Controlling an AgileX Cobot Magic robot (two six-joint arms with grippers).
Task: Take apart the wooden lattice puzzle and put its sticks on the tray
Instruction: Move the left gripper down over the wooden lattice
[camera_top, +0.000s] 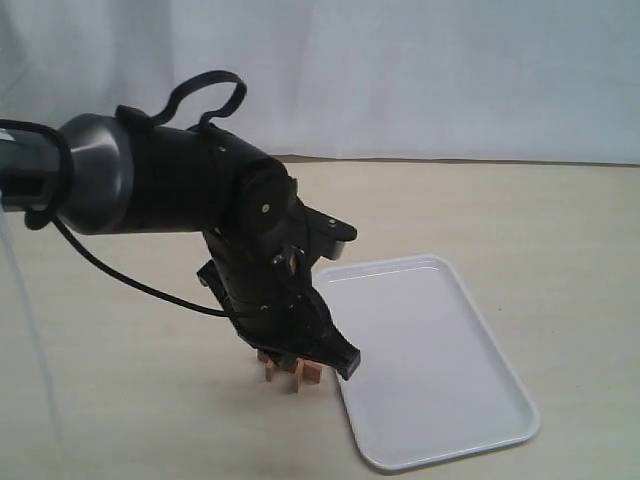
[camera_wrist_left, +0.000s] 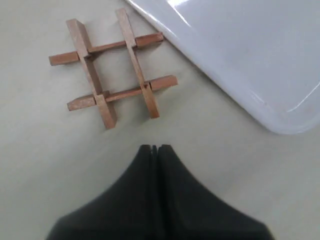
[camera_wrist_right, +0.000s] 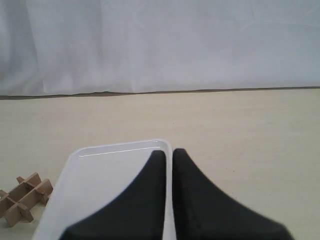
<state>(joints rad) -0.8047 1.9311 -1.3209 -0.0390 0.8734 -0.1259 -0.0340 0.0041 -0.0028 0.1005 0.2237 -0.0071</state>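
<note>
In the lower middle of the exterior view, the wooden lattice puzzle (camera_top: 292, 372) lies whole on the table (camera_top: 560, 220), just beside the left edge of the tray (camera_top: 430, 350). Its four sticks (camera_wrist_left: 137, 65) are interlocked in a hash shape. The left claw (camera_top: 346, 366) hangs over the puzzle, clenched on nothing, with its tips pressed together. In the right wrist view the right claw (camera_wrist_right: 167, 152) is likewise clenched and empty, with the tray's rim showing behind its tips.
</note>
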